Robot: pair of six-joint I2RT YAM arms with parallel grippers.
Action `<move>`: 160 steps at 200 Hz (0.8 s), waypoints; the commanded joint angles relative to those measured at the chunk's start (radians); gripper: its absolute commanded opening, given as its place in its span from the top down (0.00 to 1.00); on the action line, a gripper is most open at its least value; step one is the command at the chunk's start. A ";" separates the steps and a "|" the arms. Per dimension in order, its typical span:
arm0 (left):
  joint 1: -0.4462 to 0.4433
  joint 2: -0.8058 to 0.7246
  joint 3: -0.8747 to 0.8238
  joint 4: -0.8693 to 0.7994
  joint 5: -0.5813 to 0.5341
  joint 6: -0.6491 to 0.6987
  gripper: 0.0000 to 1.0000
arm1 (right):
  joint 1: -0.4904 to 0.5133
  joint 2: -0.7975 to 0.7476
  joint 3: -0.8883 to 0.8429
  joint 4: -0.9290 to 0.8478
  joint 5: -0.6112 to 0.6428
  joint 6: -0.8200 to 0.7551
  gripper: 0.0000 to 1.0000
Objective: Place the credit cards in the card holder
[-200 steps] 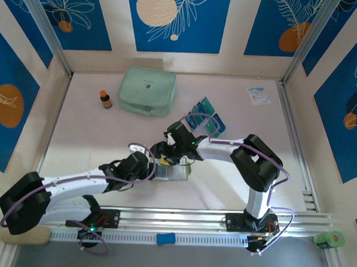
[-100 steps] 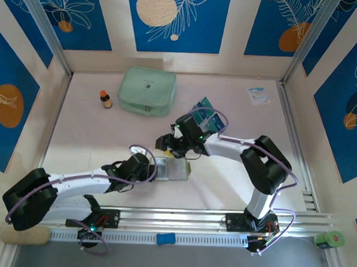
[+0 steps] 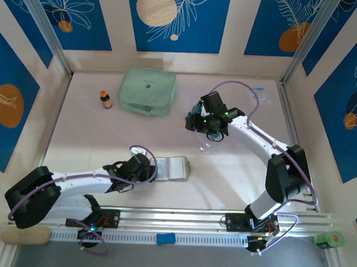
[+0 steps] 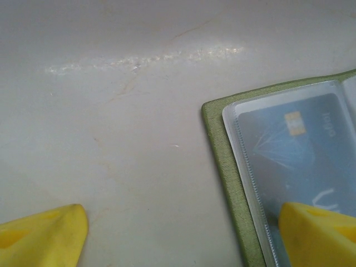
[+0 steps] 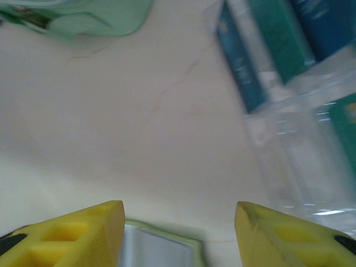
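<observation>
- The left jaws are spread wide and grip nothing. One yellow tip (image 4: pixel 320 233) hangs over the open holder (image 4: pixel 219 161), the other over bare desk (image 4: pixel 111 111).
- The holder lies open and flat on the near middle of the desk. A blue card (image 4: pixel 300 144) sits in its clear sleeve.
- The right jaws are spread with nothing between them, above the desk near the cards (image 5: pixel 281 39).
- The cards, blue and teal, stand in a clear plastic rack, right of centre and well apart from the holder.
- On the far desk are a mint pouch (image 3: pixel 147 91), a small bottle (image 3: pixel 105 98) and a white packet (image 3: pixel 258 94).
</observation>
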 commanded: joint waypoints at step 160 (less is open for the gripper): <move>0.009 0.020 -0.002 -0.009 -0.002 -0.003 0.11 | -0.053 0.162 0.150 -0.205 0.382 -0.280 0.66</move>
